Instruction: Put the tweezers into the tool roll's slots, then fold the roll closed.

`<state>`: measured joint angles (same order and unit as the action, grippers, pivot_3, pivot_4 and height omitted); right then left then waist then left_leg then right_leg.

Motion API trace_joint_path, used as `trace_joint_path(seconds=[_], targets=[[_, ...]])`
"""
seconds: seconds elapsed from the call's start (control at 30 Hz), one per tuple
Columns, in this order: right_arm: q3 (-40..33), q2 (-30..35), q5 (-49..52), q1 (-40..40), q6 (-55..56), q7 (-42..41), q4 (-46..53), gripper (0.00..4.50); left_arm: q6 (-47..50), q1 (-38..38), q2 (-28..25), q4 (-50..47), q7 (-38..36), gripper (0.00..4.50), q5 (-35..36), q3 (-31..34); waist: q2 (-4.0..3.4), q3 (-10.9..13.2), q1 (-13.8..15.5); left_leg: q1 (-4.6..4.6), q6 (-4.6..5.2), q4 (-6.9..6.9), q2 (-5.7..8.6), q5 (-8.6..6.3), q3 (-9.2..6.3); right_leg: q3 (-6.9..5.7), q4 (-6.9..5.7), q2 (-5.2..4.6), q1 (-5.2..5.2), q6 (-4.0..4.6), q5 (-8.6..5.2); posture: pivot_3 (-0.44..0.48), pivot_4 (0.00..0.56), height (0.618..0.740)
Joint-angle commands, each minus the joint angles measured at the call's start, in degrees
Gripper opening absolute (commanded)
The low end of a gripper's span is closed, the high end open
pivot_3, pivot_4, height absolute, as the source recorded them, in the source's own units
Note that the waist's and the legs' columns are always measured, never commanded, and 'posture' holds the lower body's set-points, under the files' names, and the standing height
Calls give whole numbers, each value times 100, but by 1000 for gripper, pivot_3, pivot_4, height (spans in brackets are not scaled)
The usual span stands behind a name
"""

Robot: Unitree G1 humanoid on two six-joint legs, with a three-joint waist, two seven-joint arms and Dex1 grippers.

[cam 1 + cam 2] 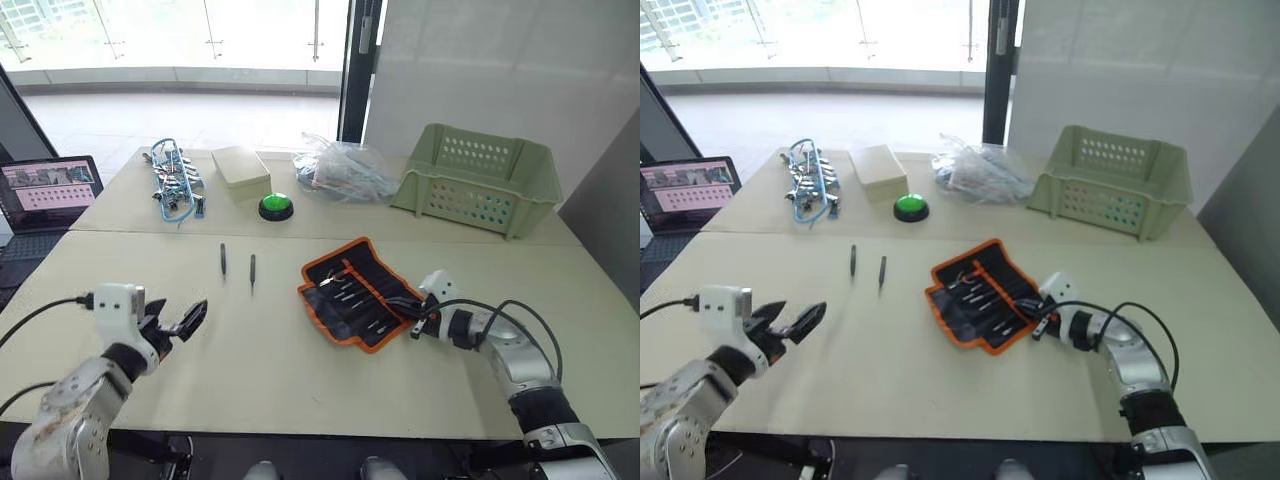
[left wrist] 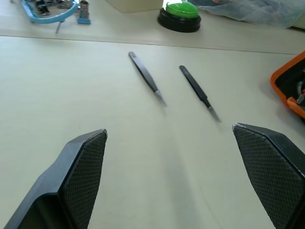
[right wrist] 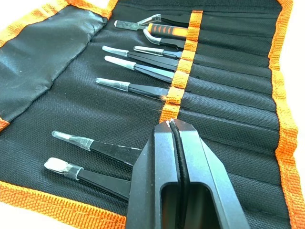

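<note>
The left gripper [image 2: 169, 179] hovers wide open and empty near the bench's front edge, short of two slim dark loose tweezers [image 2: 147, 78]. The right gripper [image 3: 177, 129], jaws pressed together on nothing, hangs over the unfolded black orange-edged fabric tool roll [image 1: 355, 290] mid-bench, where further tweezers sit slotted.

Bright daylight floods in from the far windows — overexposed glare there, soft faint shadows, sharp focus.
</note>
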<state>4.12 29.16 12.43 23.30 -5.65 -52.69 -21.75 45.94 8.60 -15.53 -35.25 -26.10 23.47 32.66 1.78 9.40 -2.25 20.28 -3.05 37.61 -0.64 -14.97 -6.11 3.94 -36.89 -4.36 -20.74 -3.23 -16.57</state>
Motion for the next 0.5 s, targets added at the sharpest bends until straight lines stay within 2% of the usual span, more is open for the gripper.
trace_joint_path(seconds=[0.03, 0.23, 0.5], targets=[[195, 101, -320, -201, -141, -72, -433, 0, -848, 437, 219, -286, 189, 4468, -148, -48, 0, 0, 16, 0, 0, 0, -2, 0, -1, -1, 4, 2, 1, 2, 1, 0, 150, 740], [186, 168, -320, -280, -139, -116, -399, 0, -1503, 789, 632, -113, 789, 4468, -370, -202, 1, -1, 37, -3, 2, 0, 0, -1, 0, -3, 21, 0, 16, 3, 1, 0, 150, 740], [189, 217, -321, -368, -212, -113, -234, 0, -1814, 737, 637, 238, 1116, 4468, -516, -643, 0, 0, 50, -2, 7, -3, 1, -4, 0, -4, 25, 0, 17, 2, 1, 0, 150, 740]])
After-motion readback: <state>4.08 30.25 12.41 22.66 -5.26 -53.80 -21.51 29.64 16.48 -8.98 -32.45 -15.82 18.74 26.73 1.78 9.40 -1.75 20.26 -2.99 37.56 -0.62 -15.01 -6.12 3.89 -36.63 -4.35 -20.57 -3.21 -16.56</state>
